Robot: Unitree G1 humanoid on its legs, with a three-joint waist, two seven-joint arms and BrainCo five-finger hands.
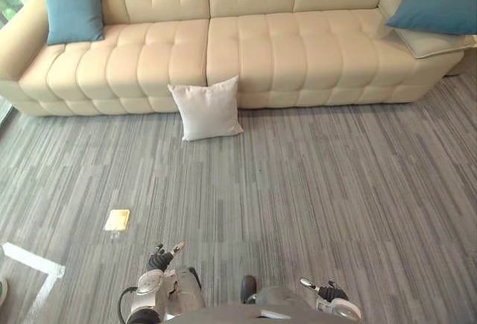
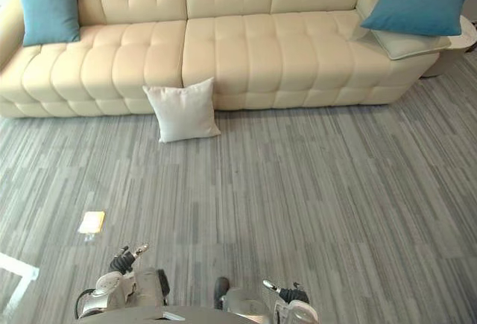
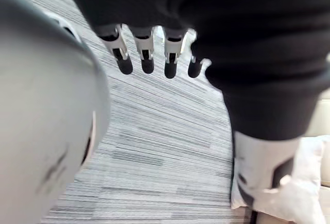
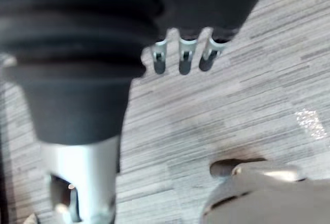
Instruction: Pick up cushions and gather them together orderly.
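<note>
A white cushion [image 1: 207, 109] stands on the carpet, leaning against the front of the cream sofa [image 1: 253, 48]. A blue cushion [image 1: 72, 9] rests upright at the sofa's left end. Another blue cushion [image 1: 434, 4] lies on a cream cushion [image 1: 431, 42] at the right end. My left hand [image 1: 165, 255] hangs low at the bottom of the eye views, its fingers [image 3: 147, 54] relaxed and holding nothing. My right hand [image 1: 322, 290] hangs low at the bottom right, fingers [image 4: 184, 58] straight and holding nothing. Both hands are far from the cushions. The white cushion [image 3: 289, 193] also appears in the left wrist view.
A small yellow object [image 1: 117, 220] lies on the grey striped carpet to my left. White tape lines [image 1: 33, 264] mark the floor at the lower left. Open carpet stretches between me and the sofa.
</note>
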